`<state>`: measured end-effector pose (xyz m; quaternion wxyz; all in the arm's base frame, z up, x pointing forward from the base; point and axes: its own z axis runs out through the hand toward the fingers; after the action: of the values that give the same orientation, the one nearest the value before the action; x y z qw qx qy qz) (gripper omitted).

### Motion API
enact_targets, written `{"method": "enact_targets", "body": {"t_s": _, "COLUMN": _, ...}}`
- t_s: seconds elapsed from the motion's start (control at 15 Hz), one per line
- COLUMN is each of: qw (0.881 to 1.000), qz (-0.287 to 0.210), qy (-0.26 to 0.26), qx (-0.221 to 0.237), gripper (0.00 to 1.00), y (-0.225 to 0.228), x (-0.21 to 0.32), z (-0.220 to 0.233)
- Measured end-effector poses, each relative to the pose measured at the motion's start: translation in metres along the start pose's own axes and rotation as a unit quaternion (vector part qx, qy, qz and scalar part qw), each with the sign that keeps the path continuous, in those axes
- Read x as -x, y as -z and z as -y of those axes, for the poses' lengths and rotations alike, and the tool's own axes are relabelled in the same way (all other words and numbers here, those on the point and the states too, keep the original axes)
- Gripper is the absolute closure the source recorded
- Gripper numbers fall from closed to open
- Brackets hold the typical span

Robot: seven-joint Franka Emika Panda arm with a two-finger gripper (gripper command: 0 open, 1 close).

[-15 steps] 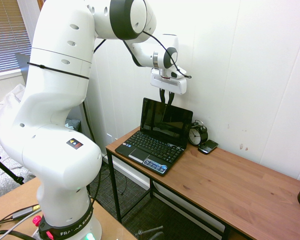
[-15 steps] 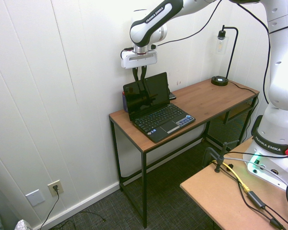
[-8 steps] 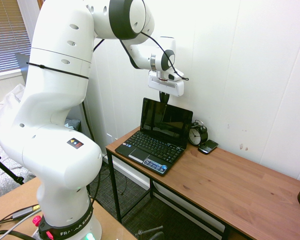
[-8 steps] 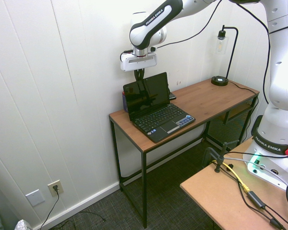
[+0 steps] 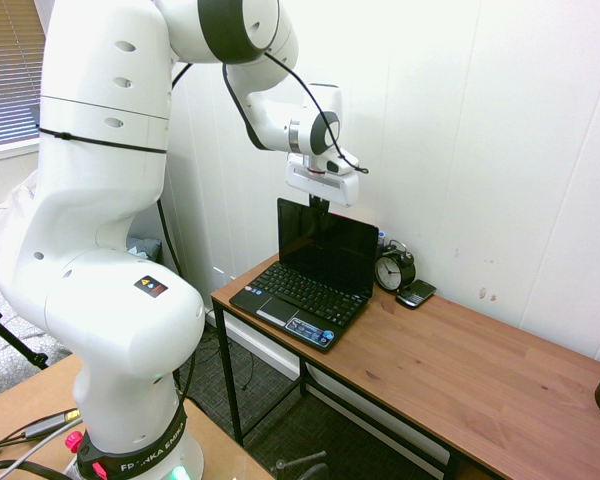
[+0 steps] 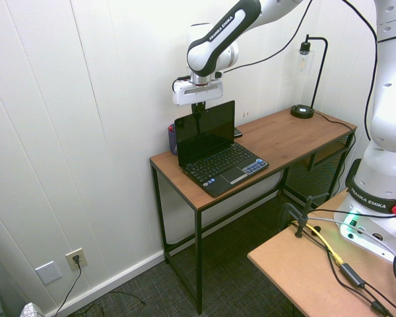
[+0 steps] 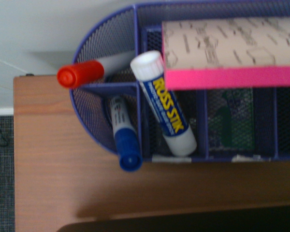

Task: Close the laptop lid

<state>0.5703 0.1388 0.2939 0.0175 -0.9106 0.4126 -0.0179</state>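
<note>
my gripper sits just behind the top edge of the laptop lid, jaws closed on nothing, pointing straight down. lid stands about upright on the netbook at the tabletop end by the wall. plan: push the top edge forward toward the keyboard, follow the hinge arc down, stay centred, ease off before it slams.
</note>
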Motion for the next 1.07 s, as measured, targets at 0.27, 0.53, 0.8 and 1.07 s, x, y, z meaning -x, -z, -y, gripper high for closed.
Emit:
{"method": "enact_targets", "body": {"t_s": 0.27, "qw": 1.0, "qz": 0.014, "qy": -0.012, "qx": 0.006, "gripper": 1.0, "y": -0.019, "x": 0.024, "z": -0.04}}
{"method": "enact_targets", "body": {"t_s": 0.53, "qw": 0.999, "qz": 0.035, "qy": -0.024, "qx": 0.022, "gripper": 1.0, "y": -0.042, "x": 0.041, "z": -0.073}}
{"method": "enact_targets", "body": {"t_s": 0.8, "qw": 0.997, "qz": 0.055, "qy": -0.029, "qx": 0.039, "gripper": 1.0, "y": -0.067, "x": 0.052, "z": -0.091}}
{"method": "enact_targets", "body": {"t_s": 1.07, "qw": 0.996, "qz": 0.064, "qy": -0.023, "qx": 0.049, "gripper": 1.0, "y": -0.086, "x": 0.053, "z": -0.095}}
